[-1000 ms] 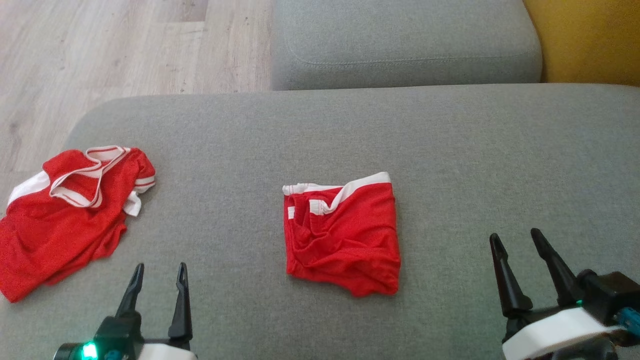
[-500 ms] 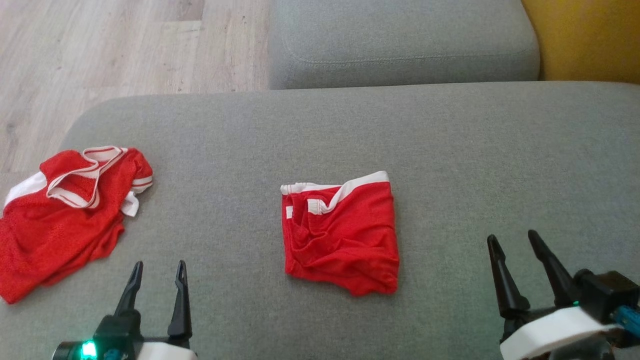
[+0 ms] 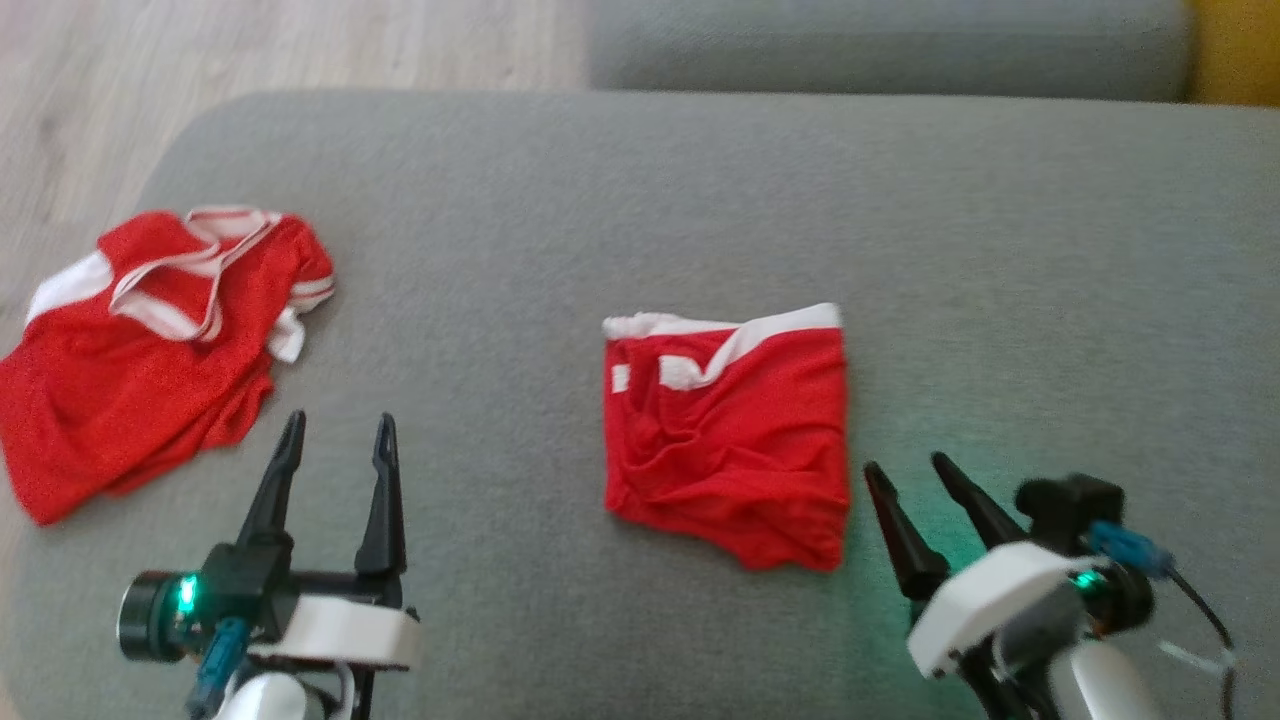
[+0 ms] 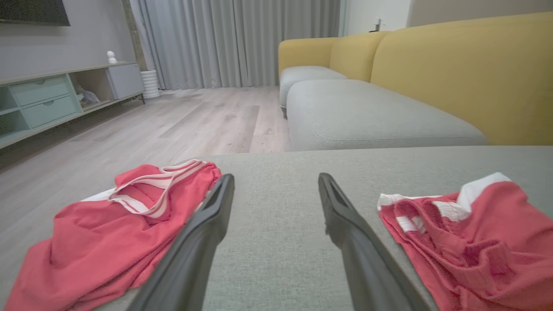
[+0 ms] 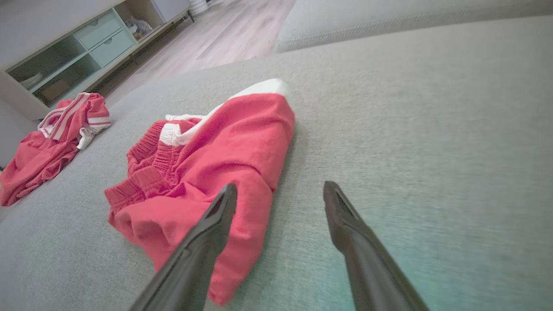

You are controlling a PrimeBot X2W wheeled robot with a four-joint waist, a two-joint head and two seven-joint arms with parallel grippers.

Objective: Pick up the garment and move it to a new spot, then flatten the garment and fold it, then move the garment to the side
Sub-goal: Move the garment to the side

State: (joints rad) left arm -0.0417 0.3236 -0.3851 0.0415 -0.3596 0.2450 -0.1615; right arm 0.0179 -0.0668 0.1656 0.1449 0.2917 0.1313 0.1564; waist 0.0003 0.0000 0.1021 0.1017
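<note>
You've got the red shorts (image 3: 725, 440) with white trim folded into a rumpled square, lying flat midway across the grey cushion (image 3: 1000, 250). Your red-and-white jersey (image 3: 140, 350) lies crumpled, well apart, near the cushion's left edge.

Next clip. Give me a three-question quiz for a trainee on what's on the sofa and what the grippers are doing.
1. True or false: the left gripper and the right gripper are both open and empty.
2. Which gripper is nearer the folded shorts? A: left. B: right.
3. Fill in: the crumpled jersey lies at the robot's ____ end of the grey cushion.

Key: 1 true; 2 B; 3 left.
</note>
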